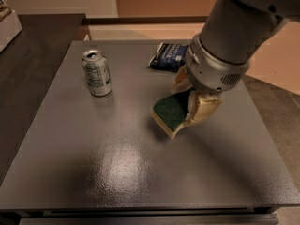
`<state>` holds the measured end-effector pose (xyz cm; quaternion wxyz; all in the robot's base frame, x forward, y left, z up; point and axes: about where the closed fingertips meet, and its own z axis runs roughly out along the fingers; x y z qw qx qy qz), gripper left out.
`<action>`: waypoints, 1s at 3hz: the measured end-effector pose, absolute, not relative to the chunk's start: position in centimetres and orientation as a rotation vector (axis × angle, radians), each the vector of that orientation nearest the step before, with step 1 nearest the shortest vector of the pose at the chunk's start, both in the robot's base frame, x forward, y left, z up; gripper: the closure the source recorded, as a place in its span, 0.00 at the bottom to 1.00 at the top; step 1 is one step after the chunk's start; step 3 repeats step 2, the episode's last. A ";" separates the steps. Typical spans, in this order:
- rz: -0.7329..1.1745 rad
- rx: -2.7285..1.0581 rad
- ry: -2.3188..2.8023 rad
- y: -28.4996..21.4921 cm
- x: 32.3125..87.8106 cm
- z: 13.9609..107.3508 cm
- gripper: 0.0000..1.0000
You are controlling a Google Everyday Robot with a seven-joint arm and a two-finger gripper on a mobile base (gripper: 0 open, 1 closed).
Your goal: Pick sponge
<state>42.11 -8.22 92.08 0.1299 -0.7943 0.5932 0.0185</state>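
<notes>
Your gripper [191, 102] is over the middle of the worktop [117, 172], its tan fingers [205, 111] closed on one end of the sponge [169, 112]. The sponge hangs tilted, green face up, with its free corner clear of the surface. The hold is the weak point: the fingers pinch only the end nearest the wrist, and most of the sponge sticks out unsupported. Foam gives under pressure, so it may squash and pivot between the pads, or slide out if you lift fast or swing the arm. A dropped sponge would probably land close by, costing you a regrasp. The can [97, 73] stands well apart to one side, but the bag [169, 56] lies near the wrist at the far edge, and a wide swing that way could nudge it. Rise straight and slowly.
</notes>
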 end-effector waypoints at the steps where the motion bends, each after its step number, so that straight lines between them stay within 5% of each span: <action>1: 0.005 -2.266 1.672 -8.5 44.3 96.1 1.00; 3: 0.004 -2.266 1.672 -8.5 44.3 96.1 1.00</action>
